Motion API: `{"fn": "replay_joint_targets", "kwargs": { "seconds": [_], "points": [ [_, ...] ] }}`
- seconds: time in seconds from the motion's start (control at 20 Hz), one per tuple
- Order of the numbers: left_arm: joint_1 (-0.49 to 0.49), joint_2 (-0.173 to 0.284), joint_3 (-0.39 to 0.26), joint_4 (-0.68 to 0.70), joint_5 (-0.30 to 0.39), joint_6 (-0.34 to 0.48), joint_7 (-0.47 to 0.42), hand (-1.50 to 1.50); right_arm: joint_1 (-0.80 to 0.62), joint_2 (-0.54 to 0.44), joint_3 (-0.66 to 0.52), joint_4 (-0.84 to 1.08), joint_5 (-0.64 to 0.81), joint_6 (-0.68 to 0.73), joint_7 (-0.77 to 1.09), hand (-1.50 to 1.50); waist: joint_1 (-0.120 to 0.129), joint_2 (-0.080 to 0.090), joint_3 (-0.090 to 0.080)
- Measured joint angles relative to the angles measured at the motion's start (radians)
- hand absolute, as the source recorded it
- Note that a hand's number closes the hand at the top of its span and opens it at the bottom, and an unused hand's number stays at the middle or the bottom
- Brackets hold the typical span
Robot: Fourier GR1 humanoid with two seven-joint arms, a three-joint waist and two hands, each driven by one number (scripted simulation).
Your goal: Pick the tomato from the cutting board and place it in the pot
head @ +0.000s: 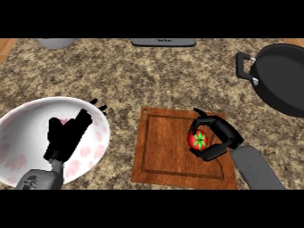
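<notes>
Right hand (221, 136) on wooden cutting board (167, 156), fingers curled round red tomato (199, 140). Black pot (291, 80) well apart, far right on speckled counter (147, 75). Left hand (67, 136) over white bowl (13, 133), fingers straight, released.

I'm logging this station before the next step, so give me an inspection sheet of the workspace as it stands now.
Surface: speckled granite counter, wood strip at its left edge.
Job's things: tomato on the wooden cutting board; black pot at upper right, nothing seen inside.
Clutter: white bowl with pink pattern at left; grey items at the far edge, cut off.
Hands: right hand curled round the tomato; left hand open over the bowl.
Cables: nothing seen.
Surroundings: nothing seen beyond the counter.
</notes>
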Motion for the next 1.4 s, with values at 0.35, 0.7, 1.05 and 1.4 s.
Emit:
{"fn": "replay_joint_targets", "kwargs": {
  "seconds": [0.35,0.7,1.05,1.4],
  "points": [
    [0.015,0.002,0.012,-0.024,0.003,0.000,0.012,0.00,0.016,-0.266,-0.134,0.060,-0.076,0.106,-0.127,1.50,-0.014,0.020,0.014],
    [0.023,0.001,0.016,-0.044,0.002,0.006,0.009,0.00,0.031,-0.598,-0.281,0.136,-0.177,0.156,-0.136,1.50,-0.016,0.040,0.026],
    [0.009,-0.009,0.004,-0.044,-0.001,0.000,0.009,0.00,0.038,-0.773,-0.330,0.179,-0.209,0.140,-0.180,1.50,0.008,0.047,0.029],
    [-0.003,-0.010,-0.002,-0.039,-0.005,-0.006,0.014,0.00,0.037,-0.870,-0.343,0.193,-0.202,0.069,-0.267,1.50,0.027,0.046,0.029]
  ]
}}
